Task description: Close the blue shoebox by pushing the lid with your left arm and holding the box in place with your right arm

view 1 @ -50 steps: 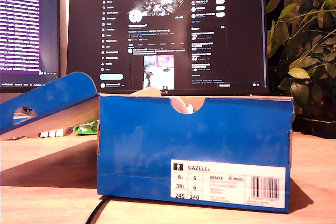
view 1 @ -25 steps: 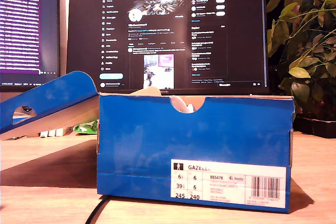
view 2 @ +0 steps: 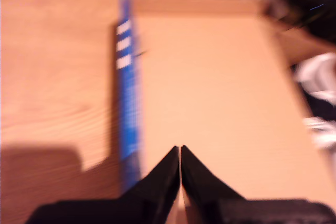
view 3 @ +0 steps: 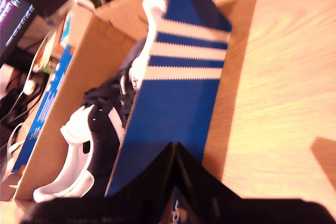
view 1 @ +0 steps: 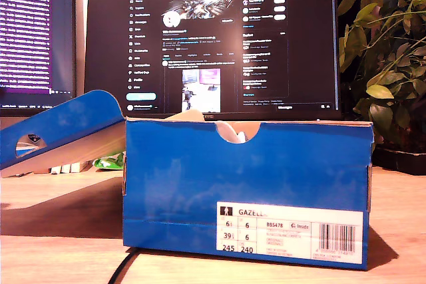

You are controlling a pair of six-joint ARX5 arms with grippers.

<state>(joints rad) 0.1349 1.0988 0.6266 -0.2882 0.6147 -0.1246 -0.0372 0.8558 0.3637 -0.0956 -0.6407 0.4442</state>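
- Exterior view: the blue shoebox (view 1: 246, 191) stands on the wooden table (view 1: 60, 231), its size label facing the camera. Its lid (view 1: 60, 131) is open and slopes away toward the exterior view's left. Two monitors (view 1: 213, 44) glow behind it, and a plant (view 1: 386, 51) stands at the exterior view's right. A bit of white shows through the notch in the box's top edge. Neither gripper shows here.
- First wrist view: my first gripper (view 2: 180, 153) has its black jaws pressed together, holding nothing. Just beyond the tips spreads the lid's (view 2: 210, 93) tan cardboard inner face, with its striped blue rim (view 2: 127, 108) beside the jaws. The picture is blurred.
- Second wrist view: my second gripper (view 3: 175, 150) also has its jaws together and empty, right above the shoebox's (view 3: 173, 103) blue striped side wall. Past that wall, inside the box, lie dark shoes (view 3: 100, 135) with white stripes and soles.
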